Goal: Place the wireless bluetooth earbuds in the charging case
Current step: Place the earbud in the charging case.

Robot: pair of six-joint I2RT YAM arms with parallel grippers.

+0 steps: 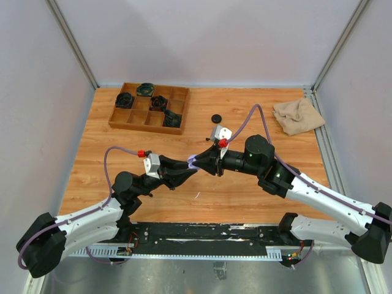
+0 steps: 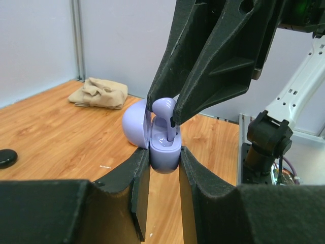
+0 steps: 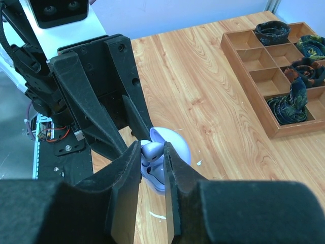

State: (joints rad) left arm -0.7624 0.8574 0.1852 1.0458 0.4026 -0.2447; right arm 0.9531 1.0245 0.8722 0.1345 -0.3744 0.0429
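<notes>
Lavender earbud (image 2: pixel 164 107) pinched tight by right gripper (image 3: pixel 151 150), stem down into the open lavender charging case (image 2: pixel 163 161) — case clamped in left gripper (image 2: pixel 163 152), over the table (image 1: pixel 245 202) centre. From the case: wooden compartment tray (image 1: pixel 149 108) at 11 o'clock, small black round object (image 1: pixel 216 118) at 1, beige cloth (image 1: pixel 298 116) at 2.

A lavender earbud (image 2: pixel 163 107) is sitting at centre frame above a matching lavender case (image 2: pixel 163 155); a beige cloth (image 2: pixel 99 93) (plain, unpatterned) is lying upper left on the orange-brown, wood-grained table (image 2: pixel 45 127).
</notes>
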